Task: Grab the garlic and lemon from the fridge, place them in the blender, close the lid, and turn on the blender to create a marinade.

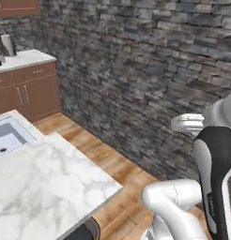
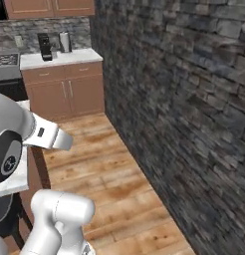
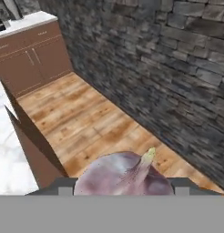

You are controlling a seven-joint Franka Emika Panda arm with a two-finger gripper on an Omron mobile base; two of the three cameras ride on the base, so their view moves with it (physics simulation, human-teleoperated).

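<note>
1. While the base faces a dark grey stone wall point(image 3: 168, 68), the pale pinkish-white garlic bulb point(image 3: 125, 177) with its pointed tip sits between the pincer's point(image 3: 125, 189) jaws, which stand fairly wide around it.
2. Carrying it this way probably serves the trip to the blender.
3. A white marble table point(image 1: 42, 183) lies left of the arm, with brown wooden cabinets point(image 2: 64, 94) beyond the plank floor point(image 2: 114, 169).
4. Lemon, lid and dial steps seem outstanding.

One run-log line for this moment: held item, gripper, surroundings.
held: garlic | gripper: shut on garlic, between fingertips | surroundings: stone wall, wood floor, marble counter | blender: not reached
</note>
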